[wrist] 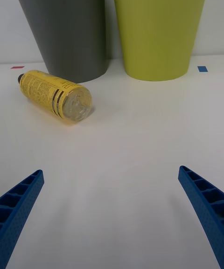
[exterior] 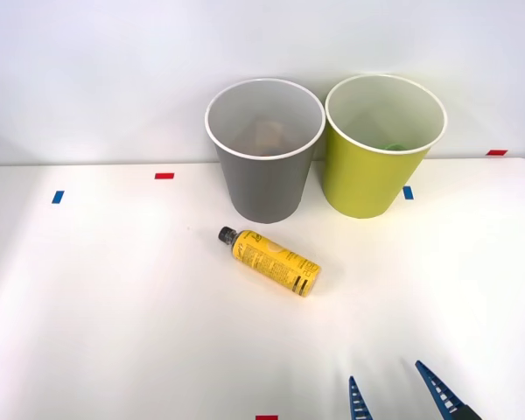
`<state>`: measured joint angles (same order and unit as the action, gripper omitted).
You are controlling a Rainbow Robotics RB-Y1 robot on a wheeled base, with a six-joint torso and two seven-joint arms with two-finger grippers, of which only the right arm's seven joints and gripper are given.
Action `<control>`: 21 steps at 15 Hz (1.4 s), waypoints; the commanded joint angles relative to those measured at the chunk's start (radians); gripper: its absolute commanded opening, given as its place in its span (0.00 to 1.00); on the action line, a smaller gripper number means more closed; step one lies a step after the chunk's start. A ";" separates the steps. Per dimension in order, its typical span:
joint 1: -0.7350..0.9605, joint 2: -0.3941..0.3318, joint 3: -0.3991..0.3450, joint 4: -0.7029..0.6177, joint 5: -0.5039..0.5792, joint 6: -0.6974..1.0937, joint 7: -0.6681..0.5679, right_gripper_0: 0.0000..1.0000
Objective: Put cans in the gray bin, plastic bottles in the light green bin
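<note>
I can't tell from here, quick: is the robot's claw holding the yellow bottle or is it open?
Right gripper: jaws open, holding nothing; yellow bottle lies on the table.

No word, brand, number or sign can be read. The only print is on the bottle (exterior: 269,261), which lies on its side just in front of the gray bin (exterior: 263,166). Its yellow label carries rows of small dark print, a dark block and dark bands running around the body near the bottom end, all too small to make out in the front view or the wrist view. The gray bin and the green bin (exterior: 381,162) beside it have plain walls.
</note>
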<state>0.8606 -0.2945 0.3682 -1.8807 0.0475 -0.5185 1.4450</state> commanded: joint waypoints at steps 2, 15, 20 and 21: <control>0.000 0.000 0.000 0.000 0.000 0.000 0.000 1.00; 0.000 0.000 0.000 0.000 0.000 0.000 0.000 1.00; 0.000 0.000 0.000 0.000 0.000 0.000 0.000 1.00; 0.000 0.000 0.000 0.000 0.000 0.000 0.000 1.00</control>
<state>0.8606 -0.2945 0.3682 -1.8807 0.0475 -0.5185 1.4450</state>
